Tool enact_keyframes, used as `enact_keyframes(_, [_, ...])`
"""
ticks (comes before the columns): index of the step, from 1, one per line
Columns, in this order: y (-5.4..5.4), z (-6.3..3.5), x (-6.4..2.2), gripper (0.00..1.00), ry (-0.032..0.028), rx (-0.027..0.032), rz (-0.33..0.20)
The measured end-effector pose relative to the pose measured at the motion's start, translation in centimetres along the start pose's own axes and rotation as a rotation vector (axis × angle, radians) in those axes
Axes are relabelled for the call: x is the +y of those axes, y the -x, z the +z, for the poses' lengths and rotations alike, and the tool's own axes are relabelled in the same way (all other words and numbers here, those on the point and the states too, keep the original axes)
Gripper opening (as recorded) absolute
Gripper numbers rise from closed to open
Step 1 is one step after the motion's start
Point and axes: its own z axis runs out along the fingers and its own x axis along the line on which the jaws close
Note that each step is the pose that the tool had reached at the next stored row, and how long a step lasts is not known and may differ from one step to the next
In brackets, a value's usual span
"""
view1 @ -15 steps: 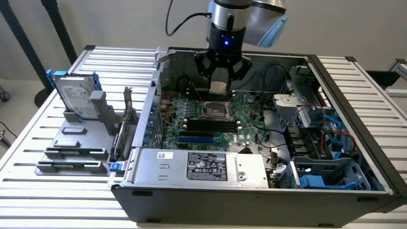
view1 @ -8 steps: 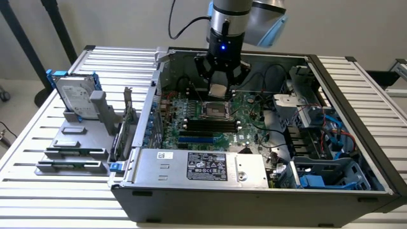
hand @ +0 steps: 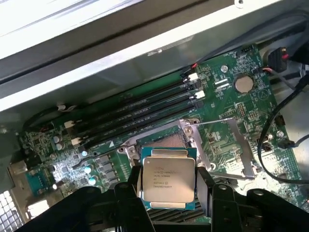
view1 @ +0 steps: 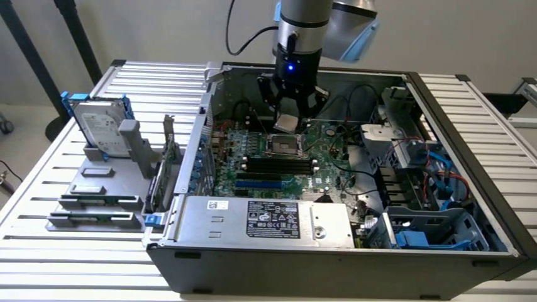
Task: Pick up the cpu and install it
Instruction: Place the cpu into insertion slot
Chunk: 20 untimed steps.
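Note:
The cpu, a small square chip with a silver-grey metal lid and thin blue-green rim, is held between my black fingers in the wrist view. In the exterior view the cpu hangs tilted under my gripper, inside the open computer case. It is just above and slightly behind the open socket on the green motherboard. In the wrist view the socket with its raised metal frame lies right beyond the chip. My gripper is shut on the cpu's edges.
The case wall surrounds the board, with a power supply at the front and a drive cage with blue parts at the exterior view's right. Black memory slots lie by the socket. A hard drive and holders stand on the table at left.

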Motion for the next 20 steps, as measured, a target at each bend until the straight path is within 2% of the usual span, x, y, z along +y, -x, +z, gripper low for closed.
enact_keyframes(4, [0.00,0.27,-0.01,0.55,0.0006,-0.0002,0.072])
enact_keyframes(10, [0.01,0.51,-0.01,0.55,-0.0035,0.0098,0.164])
enact_keyframes(13, [0.01,0.62,-0.02,0.55,-0.0044,0.0128,0.214])
enact_keyframes(20, [0.02,0.92,-0.02,0.55,-0.0030,0.0144,0.342])
